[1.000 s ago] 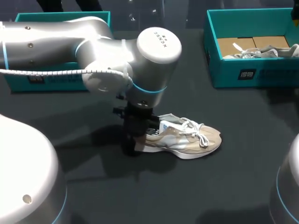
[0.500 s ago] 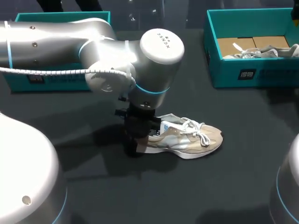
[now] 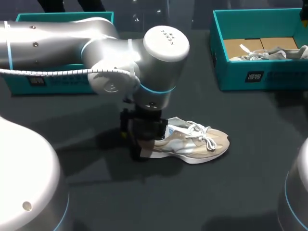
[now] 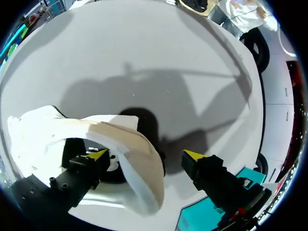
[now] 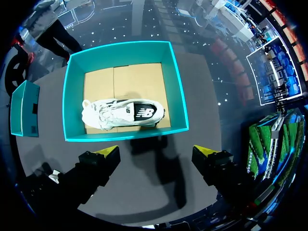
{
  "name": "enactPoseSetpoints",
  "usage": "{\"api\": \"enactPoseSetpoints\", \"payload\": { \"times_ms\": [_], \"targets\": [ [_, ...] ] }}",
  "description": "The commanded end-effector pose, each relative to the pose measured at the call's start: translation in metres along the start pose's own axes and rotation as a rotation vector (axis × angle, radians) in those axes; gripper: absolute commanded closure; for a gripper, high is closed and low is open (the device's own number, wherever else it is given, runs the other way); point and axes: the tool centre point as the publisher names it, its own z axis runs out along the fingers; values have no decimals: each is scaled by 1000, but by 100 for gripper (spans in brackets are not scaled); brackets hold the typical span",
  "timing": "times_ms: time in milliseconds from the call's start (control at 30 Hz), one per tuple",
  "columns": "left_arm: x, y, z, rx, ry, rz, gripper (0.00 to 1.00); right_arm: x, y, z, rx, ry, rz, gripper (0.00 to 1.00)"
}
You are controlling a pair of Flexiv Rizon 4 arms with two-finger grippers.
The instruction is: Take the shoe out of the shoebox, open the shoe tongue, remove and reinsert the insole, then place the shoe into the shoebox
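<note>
**shoebot_fan:** quick count for me, how many shoes and boxes are on there?

**rizon_lurker:** Two shoes, two boxes. Shoe one is a tan low-top sneaker (image 3: pixel 192 144) with white laces (image 3: pixel 202 134). It's out of any box, standing on its sole on the dark grey table (image 3: pixel 240 178) about mid-table, toe pointing to the robot's right. Shoe two is a white sneaker with a dark insole. That one sits on its sole on the tan cardboard liner (image 5: pixel 139 79) inside the lidless teal cardboard shoebox (image 3: pixel 269 77) at the far right. The second teal box (image 3: pixel 57 85) is at the far left, mostly hidden behind the silver left arm (image 3: pixel 96 53), so I can't tell what's in it.

**shoebot_fan:** and the grippers? either one holding anything?

**rizon_lurker:** Two grippers, zero grabs. The left gripper (image 4: pixel 145 155) is down at the tan sneaker's heel with its fingers spread wide, straddling the heel wall. One yellow tip looks to be in the shoe's dark mouth, and the other is outside with a strip of table between it and the heel, so it's not clamped on the shoe. The right gripper (image 5: pixel 156 151) hangs above the table just in front of the teal shoebox, fingers also wide apart, only table showing between them. The two grippers are well apart from each other.
</note>
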Motion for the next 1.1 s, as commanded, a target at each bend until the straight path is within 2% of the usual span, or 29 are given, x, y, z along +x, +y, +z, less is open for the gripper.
{"api": "enactPoseSetpoints", "payload": {
  "times_ms": [33, 267, 467, 567, 633, 1100],
  "targets": [
    [13, -4, -13, 6, -53, -5, 0, 0, -1, 0, -1, -1, 1, 0],
    [28, -14, -43, 52, -166, -41, 0, 0, -1, 0, -1, -1, 1, 0],
    [47, -23, -66, 200, -300, -164, 0, 0, -1, 0, -1, -1, 1, 0],
    [55, -31, -73, 250, -364, -229, 0, 0, -1, 0, -1, -1, 1, 0],
    [63, -32, -78, 288, -414, -350, 0, 0, -1, 0, -1, -1, 1, 0],
    [63, -32, -78, 288, -414, -350, 0, 0, -1, 0, -1, -1, 1, 0]
  ]
}}
